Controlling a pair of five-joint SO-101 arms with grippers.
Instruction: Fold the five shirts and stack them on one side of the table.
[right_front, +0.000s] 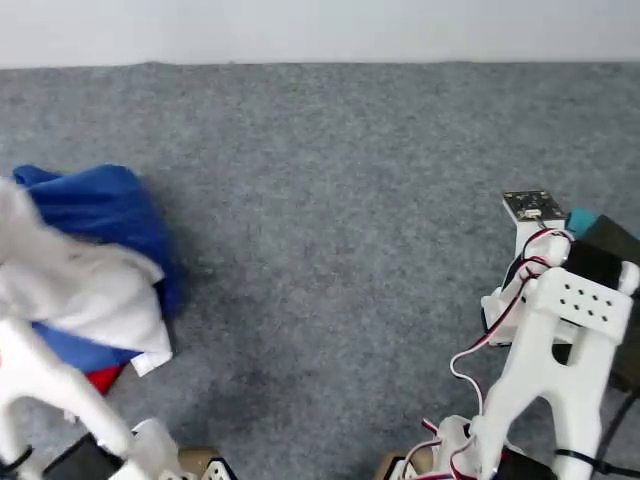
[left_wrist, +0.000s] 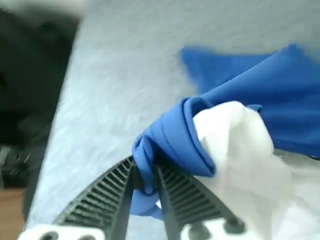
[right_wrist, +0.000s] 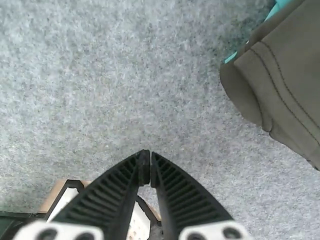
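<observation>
At the near edge we record the left arm (right_front: 45, 385) beside a heap of shirts on the left side of the grey worktop (right_front: 350, 200). In its wrist view the left jaws are pinching a bunched fold of the blue shirt (left_wrist: 240, 100), the cloth caught between them. The white shirt (left_wrist: 240, 150) presses against that fold just beyond the jaws. From above, the white shirt lies across the blue one, which shows both beyond and beneath it, and a corner of a red shirt (right_front: 103, 378) shows under the heap's near edge. The right arm (right_front: 560, 350) stands on the right side, well apart from the heap. The right jaws are pressed together, tips touching and holding nothing, above bare worktop. Just beside them lies an olive shirt (right_wrist: 285, 85) at the right edge, with a teal garment (right_front: 582, 220) showing at its far side. Beyond all this the worktop runs to a pale wall (right_front: 320, 30)
</observation>
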